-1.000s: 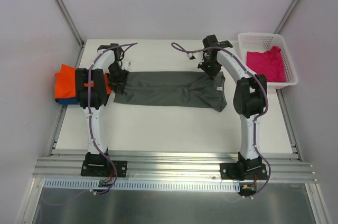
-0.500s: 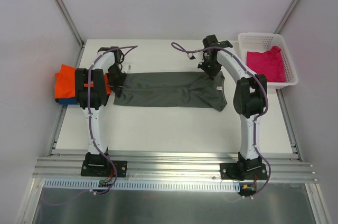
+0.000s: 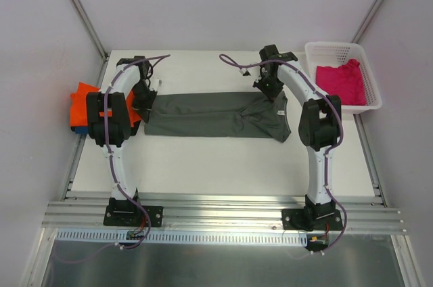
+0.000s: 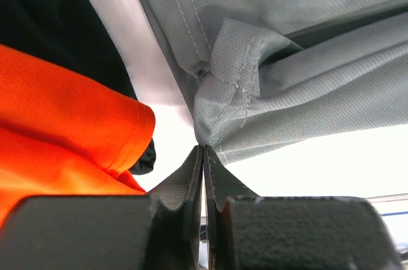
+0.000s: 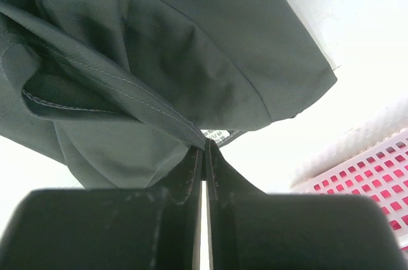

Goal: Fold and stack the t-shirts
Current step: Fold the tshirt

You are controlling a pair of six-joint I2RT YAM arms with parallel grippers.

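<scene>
- The dark grey t-shirt (image 3: 210, 114) lies as a long narrow band across the middle of the table (image 3: 223, 162), seemingly folded lengthwise already; the step in hand, as I judge it, is the crosswise fold, one end carried over the other.
- The left gripper (image 4: 203, 150) has its jaws pressed together on the hem at the band's left end; the cloth bunches and draws up into the tips, so the bite looks thin.
- The right gripper (image 5: 204, 146) is likewise pinched closed on the far right corner of the same shirt, beside the neck label; folds of cloth hang from its tips.
- To fold well: lift both ends only enough to clear the table; hold the band taut between the arms so no crease sets in the middle; bring one end over to meet the other with the edges aligned, and lower it before letting go; a shallow bite like the left one may slip under a hard pull, so go gently.
- The orange t-shirt (image 3: 82, 101) sits on the blue t-shirt (image 3: 80, 128) at the table's left edge, just beside the left gripper; that pile is probably where the grey one goes next; the lifted end should not snag it.
- The magenta t-shirt (image 3: 342, 80) lies crumpled in the white mesh basket (image 3: 331, 46) at the far right, not yet folded.
</scene>
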